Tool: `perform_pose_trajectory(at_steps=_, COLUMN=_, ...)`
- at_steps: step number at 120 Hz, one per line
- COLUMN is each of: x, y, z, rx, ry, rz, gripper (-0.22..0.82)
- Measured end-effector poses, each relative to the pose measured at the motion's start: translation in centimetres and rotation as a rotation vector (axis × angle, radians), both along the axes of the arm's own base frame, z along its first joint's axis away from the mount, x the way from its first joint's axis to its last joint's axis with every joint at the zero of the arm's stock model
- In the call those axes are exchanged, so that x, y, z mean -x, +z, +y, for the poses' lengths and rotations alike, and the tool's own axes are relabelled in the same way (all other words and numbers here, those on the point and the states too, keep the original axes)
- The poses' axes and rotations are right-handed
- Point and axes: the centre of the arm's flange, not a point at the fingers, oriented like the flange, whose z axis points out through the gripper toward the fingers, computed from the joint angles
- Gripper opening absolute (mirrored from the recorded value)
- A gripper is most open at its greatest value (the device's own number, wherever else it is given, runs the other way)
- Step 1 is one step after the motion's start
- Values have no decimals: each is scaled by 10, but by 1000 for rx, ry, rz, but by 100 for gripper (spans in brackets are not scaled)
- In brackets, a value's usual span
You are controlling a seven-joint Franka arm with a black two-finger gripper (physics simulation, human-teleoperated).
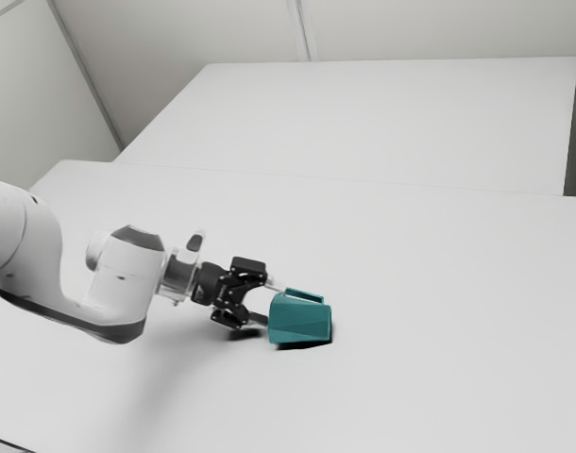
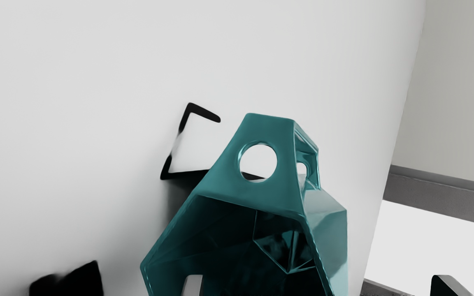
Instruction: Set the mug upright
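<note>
Claw: your claw (image 1: 275,304) stood wide, its 2 fingers well apart and nothing clamped between them.
Finger at the mouth: in your wrist view, 1 finger (image 2: 192,286) showed in front of the mug's dark inside; you could not tell how far in it reached.
Other finger: the second finger (image 2: 444,285) stood out past the mug's outer wall.
Mug: your teal mug (image 1: 300,326) lay on its side on the table, at about 4 o'clock from the claw's palm in the exterior view, just beside the fingertips.
Mouth: the opening (image 2: 228,246) faced your claw, toward about 9 o'clock in the exterior view.
Handle: the handle (image 1: 305,296) sat on the mug's 12 o'clock side there; your wrist view showed a round hole through it.
Shadows: a dark shadow (image 1: 307,346) lay at the mug's 6 o'clock edge.
Arm: your white arm (image 1: 127,283) came in from 9 o'clock of the claw.
Table: the pale table (image 1: 439,321) spread around the mug.
Beyond: a white panel (image 1: 364,123) stood toward 12 to 1 o'clock from the mug, with a grey wall (image 1: 439,28) past it.
</note>
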Motion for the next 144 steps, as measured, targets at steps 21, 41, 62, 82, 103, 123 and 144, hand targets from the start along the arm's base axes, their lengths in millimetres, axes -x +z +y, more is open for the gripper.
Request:
perform_pose_trajectory(at_steps=21, x=-2, y=0, z=0, rx=-7, ry=-11, rz=-24, gripper=60)
perform_pose_trajectory(at_steps=41, x=-3, y=-2, z=-16, rx=-8, ry=-41, rz=-38, gripper=60)
perform_pose_trajectory(at_steps=62, x=-2, y=-2, z=-22, rx=-9, ry=-54, rz=-50, gripper=58)
perform_pose_trajectory(at_steps=82, x=-3, y=-2, z=-21, rx=-10, ry=-53, rz=-60, gripper=29)
perform_pose_trajectory(at_steps=103, x=-4, y=-1, z=-23, rx=-10, ry=-59, rz=-69, gripper=8)
perform_pose_trajectory(at_steps=123, x=-6, y=4, z=-25, rx=-11, ry=-67, rz=-85, gripper=1)
perform_pose_trajectory(at_steps=144, x=-16, y=19, z=-24, rx=-12, ry=-73, rz=-123, gripper=-7)
